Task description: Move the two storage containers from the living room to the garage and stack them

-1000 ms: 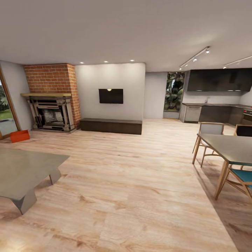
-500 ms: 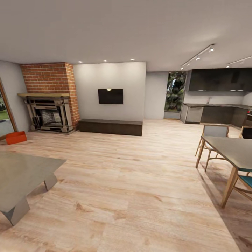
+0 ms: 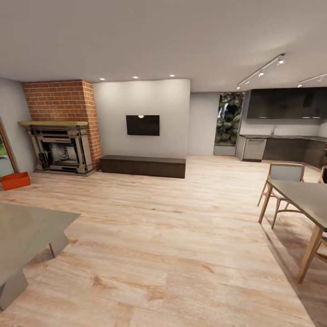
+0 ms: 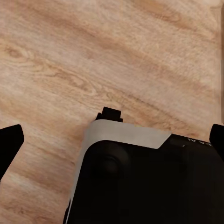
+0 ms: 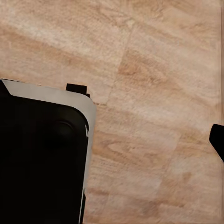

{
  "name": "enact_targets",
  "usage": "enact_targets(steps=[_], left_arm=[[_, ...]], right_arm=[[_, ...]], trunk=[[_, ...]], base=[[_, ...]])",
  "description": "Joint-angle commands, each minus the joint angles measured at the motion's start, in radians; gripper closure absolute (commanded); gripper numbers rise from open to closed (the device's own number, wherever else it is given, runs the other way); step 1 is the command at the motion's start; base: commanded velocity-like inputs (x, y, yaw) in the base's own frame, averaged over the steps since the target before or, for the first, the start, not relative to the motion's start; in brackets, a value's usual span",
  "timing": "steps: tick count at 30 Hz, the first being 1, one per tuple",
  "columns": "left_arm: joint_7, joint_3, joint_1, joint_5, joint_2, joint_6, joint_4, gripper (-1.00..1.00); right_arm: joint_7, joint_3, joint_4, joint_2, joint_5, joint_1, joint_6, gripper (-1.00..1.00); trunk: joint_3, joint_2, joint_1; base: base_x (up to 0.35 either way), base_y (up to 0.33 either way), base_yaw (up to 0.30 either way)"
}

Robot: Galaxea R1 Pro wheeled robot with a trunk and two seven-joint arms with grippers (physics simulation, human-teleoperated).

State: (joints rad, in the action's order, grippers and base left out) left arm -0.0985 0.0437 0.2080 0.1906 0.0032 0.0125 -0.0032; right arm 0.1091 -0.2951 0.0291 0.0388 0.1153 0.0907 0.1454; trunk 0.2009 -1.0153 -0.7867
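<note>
I am looking across the living room: one storage container [image 3: 15, 180] is sitting on the plank floor beside the fireplace [image 3: 59, 150], not yet collected; both grippers spread wide, empty.

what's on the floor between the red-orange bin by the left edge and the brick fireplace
In the head view, only bare pale wood plank floor lies between the red-orange open-top bin and the red-brick fireplace.

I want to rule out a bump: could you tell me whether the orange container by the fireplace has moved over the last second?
No. The storage container keeps its place beside the fireplace; both drift left together, so the camera moved.
</note>
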Motion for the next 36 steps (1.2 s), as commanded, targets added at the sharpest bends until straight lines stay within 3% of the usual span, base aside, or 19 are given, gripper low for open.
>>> enact_targets(steps=[1, 27, 36], left_arm=[[-0.001, 0.004, 0.001, 0.004, 0.000, 0.001, 0.000, -1.00], [-0.001, 0.005, 0.001, 0.004, 0.000, 0.000, 0.000, -1.00], [-0.001, 0.005, 0.001, 0.004, 0.000, 0.001, 0.000, -1.00]], right_arm=[[0.000, -0.009, 0.003, 0.002, 0.009, 0.001, 0.008, -1.00], [0.000, -0.011, 0.003, 0.006, 0.006, 0.001, 0.007, -1.00], [0.004, -0.009, 0.003, -0.007, 0.007, 0.001, 0.006, -1.00]], trunk=[[0.001, -0.001, -0.001], [0.001, -0.001, -0.001], [0.001, -0.001, -0.001]], base=[[0.322, 0.000, 0.000], [0.322, 0.000, 0.000], [0.322, 0.000, 0.000]])
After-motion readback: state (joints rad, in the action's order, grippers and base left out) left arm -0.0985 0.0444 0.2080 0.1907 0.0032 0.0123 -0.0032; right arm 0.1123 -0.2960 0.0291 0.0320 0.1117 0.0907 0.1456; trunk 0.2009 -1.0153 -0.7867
